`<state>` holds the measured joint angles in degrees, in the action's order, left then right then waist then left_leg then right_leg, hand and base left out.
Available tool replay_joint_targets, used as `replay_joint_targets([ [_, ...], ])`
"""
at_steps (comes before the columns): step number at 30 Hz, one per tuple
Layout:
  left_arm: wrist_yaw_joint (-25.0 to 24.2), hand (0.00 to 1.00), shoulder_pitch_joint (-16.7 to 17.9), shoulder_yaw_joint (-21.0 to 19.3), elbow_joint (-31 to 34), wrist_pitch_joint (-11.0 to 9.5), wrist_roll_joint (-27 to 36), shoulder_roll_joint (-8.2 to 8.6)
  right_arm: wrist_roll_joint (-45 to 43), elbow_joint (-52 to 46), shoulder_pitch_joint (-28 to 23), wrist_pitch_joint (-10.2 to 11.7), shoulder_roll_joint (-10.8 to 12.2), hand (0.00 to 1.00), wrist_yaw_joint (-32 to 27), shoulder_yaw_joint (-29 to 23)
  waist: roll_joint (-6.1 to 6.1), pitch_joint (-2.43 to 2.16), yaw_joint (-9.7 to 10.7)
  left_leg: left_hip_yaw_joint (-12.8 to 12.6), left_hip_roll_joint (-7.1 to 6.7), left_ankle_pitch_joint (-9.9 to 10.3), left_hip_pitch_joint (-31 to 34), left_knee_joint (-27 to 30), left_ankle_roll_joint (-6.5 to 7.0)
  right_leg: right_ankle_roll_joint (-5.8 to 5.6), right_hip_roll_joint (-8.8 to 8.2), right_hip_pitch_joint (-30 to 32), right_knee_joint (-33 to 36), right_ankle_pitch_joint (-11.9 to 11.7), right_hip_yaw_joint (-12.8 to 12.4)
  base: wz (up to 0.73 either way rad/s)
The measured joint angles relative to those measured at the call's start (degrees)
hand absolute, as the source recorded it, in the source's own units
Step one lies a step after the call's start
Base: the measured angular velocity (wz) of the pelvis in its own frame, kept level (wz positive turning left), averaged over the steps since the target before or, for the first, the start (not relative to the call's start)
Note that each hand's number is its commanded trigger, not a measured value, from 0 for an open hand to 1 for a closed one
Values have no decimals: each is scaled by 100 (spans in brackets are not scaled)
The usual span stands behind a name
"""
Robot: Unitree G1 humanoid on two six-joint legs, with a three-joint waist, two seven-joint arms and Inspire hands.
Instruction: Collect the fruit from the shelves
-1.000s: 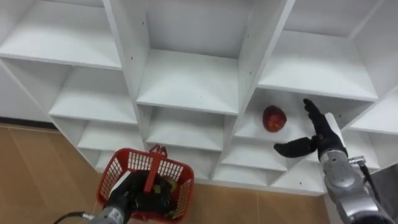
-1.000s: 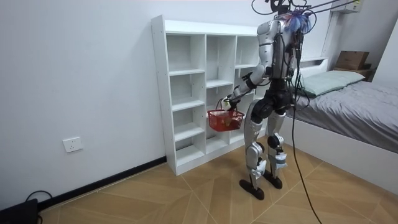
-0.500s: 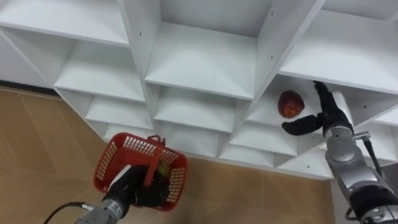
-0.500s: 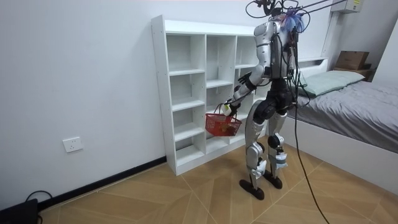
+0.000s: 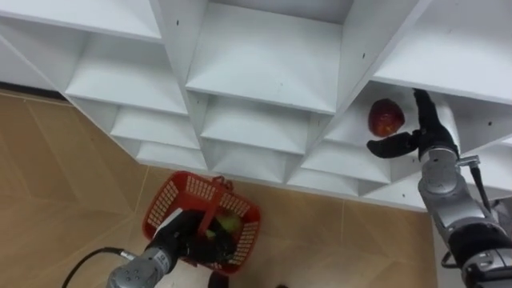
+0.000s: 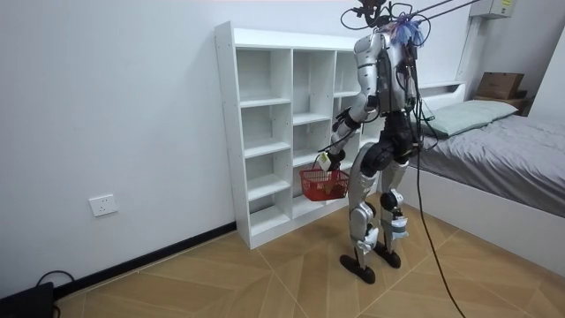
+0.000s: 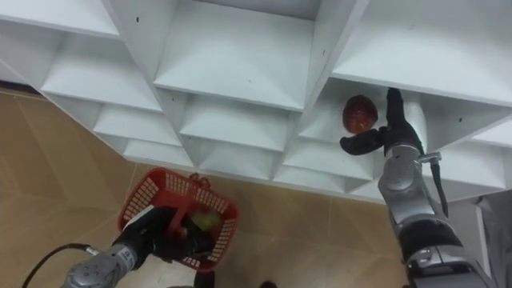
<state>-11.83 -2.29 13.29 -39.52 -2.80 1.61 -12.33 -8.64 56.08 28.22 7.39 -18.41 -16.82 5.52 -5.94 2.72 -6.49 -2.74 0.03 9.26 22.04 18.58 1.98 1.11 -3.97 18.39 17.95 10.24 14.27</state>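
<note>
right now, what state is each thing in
apple, lying on a closet shelf, not grasped
right robot hand, open, thumb and fingers spread beside the apple
basket, hanging by its handle
green fruit, lying in the basket
left robot hand, shut on the basket's handle
closet, open-fronted, no doors

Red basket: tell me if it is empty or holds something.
Not empty: a greenish fruit lies inside the red basket, whose handle the left hand grips.

Right hand (image 7: 390, 134) spread beside apple (image 7: 359, 113) in closet (image 7: 232, 60); left hand (image 7: 154, 230) grips basket (image 7: 149, 197).
</note>
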Motion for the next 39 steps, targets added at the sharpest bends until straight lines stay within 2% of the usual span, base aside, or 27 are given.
replay_joint_targets([
  [4,0,100,-22,-6,0,19,1,7,0,-1,20,-13,0,0,-90,-2,4,3,-7,-18,3,-1,65,15,0,0,0,71,21,0,-11,-1],
  [6,0,100,-50,-6,0,46,1,19,0,-1,123,-125,0,0,-92,-2,15,15,-19,-39,7,-5,149,31,6,0,-7,193,91,0,-36,-7],
  [18,6,100,-156,7,-141,98,1,29,34,-6,259,-198,0,0,-134,-1,34,26,-25,-88,10,-11,259,33,8,4,-7,335,107,-3,-93,-1],
  [22,2,100,-252,158,-217,131,10,26,31,-5,294,-199,0,0,-134,12,80,39,-28,-93,13,-12,355,76,10,6,-10,441,167,-4,-117,0],
  [30,-5,100,-323,235,-283,146,9,36,27,-3,293,-199,-1,0,-131,61,150,32,-22,-98,13,-16,367,78,14,6,-13,461,182,-4,-122,0],
  [39,14,100,-370,288,-378,152,52,58,-124,249,320,-197,-42,0,-133,344,157,33,-39,-109,18,-23,365,78,15,7,-16,463,189,-4,-110,0],
])
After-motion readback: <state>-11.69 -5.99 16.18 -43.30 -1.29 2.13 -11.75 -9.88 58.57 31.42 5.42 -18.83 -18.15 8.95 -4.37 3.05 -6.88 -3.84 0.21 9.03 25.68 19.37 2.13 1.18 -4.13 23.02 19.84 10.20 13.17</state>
